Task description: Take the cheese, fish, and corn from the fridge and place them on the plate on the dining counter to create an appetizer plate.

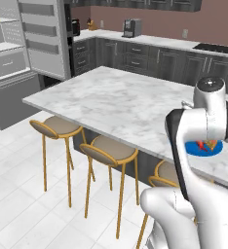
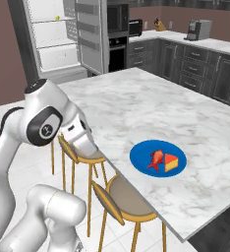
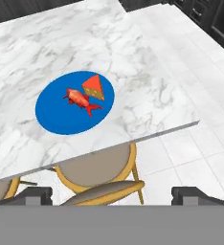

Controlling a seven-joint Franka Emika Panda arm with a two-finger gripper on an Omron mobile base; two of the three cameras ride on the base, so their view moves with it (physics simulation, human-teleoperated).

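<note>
Flat round blue plate on veined marble counter, bearing holed cheese wedge beside slender red fish. Gripper spread wide, empty, tips cut off. Tiny yellow corn in fridge, blurry.

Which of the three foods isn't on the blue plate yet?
The corn, a small yellow speck on a shelf of the open fridge; the fish and the cheese already lie on the plate.

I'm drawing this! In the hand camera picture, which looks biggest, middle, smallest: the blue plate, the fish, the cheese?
1. The plate, by far the biggest.
2. The fish and the cheese look about alike, so I won't rank them.
</note>
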